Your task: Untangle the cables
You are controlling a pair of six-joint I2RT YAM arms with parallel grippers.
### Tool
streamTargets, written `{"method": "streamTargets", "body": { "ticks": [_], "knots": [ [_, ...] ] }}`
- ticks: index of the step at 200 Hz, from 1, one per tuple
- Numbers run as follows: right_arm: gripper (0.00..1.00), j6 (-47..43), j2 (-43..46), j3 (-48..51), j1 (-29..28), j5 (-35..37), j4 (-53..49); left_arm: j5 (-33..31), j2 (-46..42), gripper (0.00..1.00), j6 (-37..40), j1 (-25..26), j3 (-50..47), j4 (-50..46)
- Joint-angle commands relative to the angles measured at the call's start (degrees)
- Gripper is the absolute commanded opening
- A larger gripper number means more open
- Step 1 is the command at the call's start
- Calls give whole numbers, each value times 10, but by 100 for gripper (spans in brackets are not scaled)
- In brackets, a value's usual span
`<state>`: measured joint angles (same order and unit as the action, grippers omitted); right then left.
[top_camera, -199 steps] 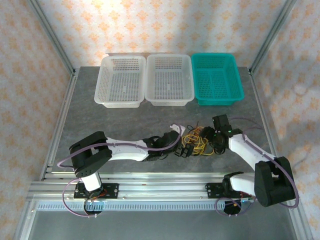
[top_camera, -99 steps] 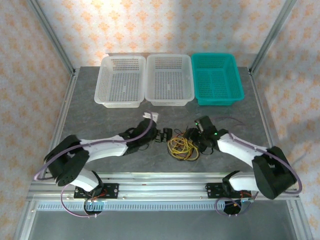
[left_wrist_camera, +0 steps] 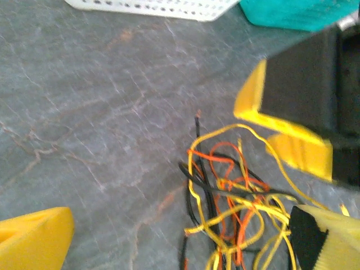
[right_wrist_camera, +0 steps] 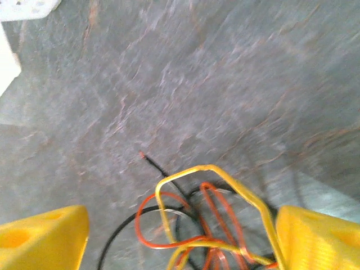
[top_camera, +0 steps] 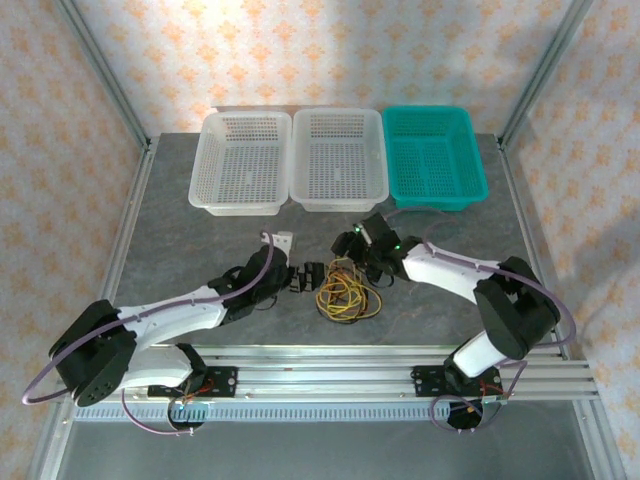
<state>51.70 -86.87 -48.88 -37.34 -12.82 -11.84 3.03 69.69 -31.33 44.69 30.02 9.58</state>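
The cables (top_camera: 345, 293) lie as one tangle of thin yellow, black and orange-red loops on the grey table, near the middle front. My left gripper (top_camera: 310, 278) sits just left of the tangle, open, its yellow fingers (left_wrist_camera: 35, 236) wide apart; the cables (left_wrist_camera: 236, 208) lie toward the right finger. My right gripper (top_camera: 354, 250) is at the tangle's far edge, open. Loops of the cables (right_wrist_camera: 208, 225) lie between its fingertips (right_wrist_camera: 318, 236) without being pinched. The right gripper's black body and yellow fingers (left_wrist_camera: 292, 112) show in the left wrist view, beyond the tangle.
Three baskets stand in a row at the back: a white basket (top_camera: 245, 160), a second white basket (top_camera: 338, 158) and a teal basket (top_camera: 433, 155). Aluminium frame posts flank the table, and a rail (top_camera: 320, 375) runs along the near edge.
Both grippers have swung left, the right one also farther back. The cable tangle has shifted left with them and now lies more bunched.
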Motion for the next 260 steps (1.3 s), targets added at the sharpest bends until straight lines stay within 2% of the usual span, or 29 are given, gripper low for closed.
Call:
{"method": "streamTargets", "body": {
  "ticks": [1,21,40,61,95,114,137,197,218,260],
  "knots": [
    [89,-66,63,-5,-1,118,-98,-14,-20,99,1,39,-11,-5],
    [83,-107,122,16,-1,132,-132,-16,-2,99,6,75,-3,-11],
    [75,-117,164,44,-2,106,-176,-24,17,99,-7,105,1,-18],
    [59,-111,210,84,-10,57,-221,-14,22,99,-19,129,-12,-3],
    [34,-86,233,109,-25,33,-314,-7,30,99,-19,154,-11,-11],
    [19,-83,230,115,-37,19,-313,-5,42,99,-19,161,-11,-15],
    [5,-72,227,132,-49,-14,-247,-17,67,99,-34,165,-2,-30],
    [3,-58,175,155,-63,-64,-121,-65,95,97,-68,165,1,-26],
    [3,-51,149,154,-63,-76,-79,-92,110,86,-71,163,17,-41],
    [2,-52,84,120,-63,-73,-21,-106,144,71,-89,137,33,-4]
  ]
}}
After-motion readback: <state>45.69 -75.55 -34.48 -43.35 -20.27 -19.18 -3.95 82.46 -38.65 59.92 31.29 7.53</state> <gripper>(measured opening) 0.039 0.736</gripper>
